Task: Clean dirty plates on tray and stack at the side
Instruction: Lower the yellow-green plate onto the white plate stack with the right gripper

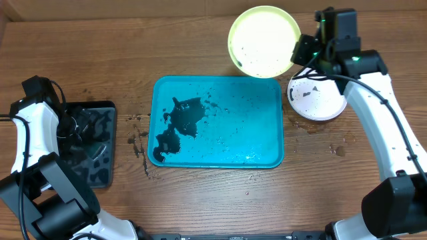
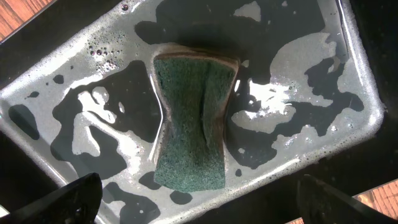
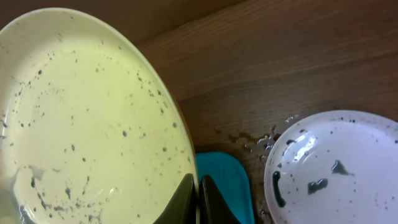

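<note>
Evidently the task is well along: the tray in the middle of the table holds only dark puddles; the white plate lies beside it toward the right edge, though dark smears show on it. The right hand is clamped on the rim of the yellow-green plate near the far edge, which I judge is awaiting stacking; no light blue plate is in view. The left hand hangs spread wide over the sponge by the left edge.
</note>
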{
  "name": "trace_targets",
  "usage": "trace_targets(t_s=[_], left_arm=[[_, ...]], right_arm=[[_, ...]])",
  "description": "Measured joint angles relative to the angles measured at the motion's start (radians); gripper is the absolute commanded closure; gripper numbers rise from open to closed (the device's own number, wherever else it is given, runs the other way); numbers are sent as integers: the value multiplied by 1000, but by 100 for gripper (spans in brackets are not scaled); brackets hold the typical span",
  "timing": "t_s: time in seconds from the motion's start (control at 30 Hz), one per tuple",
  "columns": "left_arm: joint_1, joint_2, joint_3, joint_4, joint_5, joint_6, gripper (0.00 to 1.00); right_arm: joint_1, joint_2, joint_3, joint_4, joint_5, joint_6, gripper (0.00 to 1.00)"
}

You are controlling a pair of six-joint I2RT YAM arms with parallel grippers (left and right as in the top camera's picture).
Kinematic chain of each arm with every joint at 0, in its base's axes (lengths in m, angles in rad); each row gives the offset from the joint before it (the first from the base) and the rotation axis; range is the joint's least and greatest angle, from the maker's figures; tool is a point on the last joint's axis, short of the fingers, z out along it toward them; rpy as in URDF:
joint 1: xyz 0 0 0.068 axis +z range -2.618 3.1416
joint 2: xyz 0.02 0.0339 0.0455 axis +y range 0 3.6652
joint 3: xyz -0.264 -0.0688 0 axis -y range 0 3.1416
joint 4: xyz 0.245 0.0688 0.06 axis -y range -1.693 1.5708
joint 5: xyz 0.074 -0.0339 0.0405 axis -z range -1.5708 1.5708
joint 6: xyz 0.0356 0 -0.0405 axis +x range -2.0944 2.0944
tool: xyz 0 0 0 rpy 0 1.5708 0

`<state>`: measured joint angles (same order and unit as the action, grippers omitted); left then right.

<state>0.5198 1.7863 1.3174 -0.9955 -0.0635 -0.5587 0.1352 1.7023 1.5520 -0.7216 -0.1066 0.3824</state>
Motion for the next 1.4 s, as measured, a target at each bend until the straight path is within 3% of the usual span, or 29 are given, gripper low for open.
trace_targets(t_s=[0.33,0.9,1.17,1.4], left_arm=[[0,0,0,0,0,0,0],[0,0,0,0,0,0,0],[0,0,0,0,0,0,0],[0,0,0,0,0,0,0]], right_arm=[[-63,0,0,-60,-61,61,96],[-135,0,0,-158,10,65,96],[-214,6,0,-301,266,307,96],[-260,146,0,-370,304,367,96]])
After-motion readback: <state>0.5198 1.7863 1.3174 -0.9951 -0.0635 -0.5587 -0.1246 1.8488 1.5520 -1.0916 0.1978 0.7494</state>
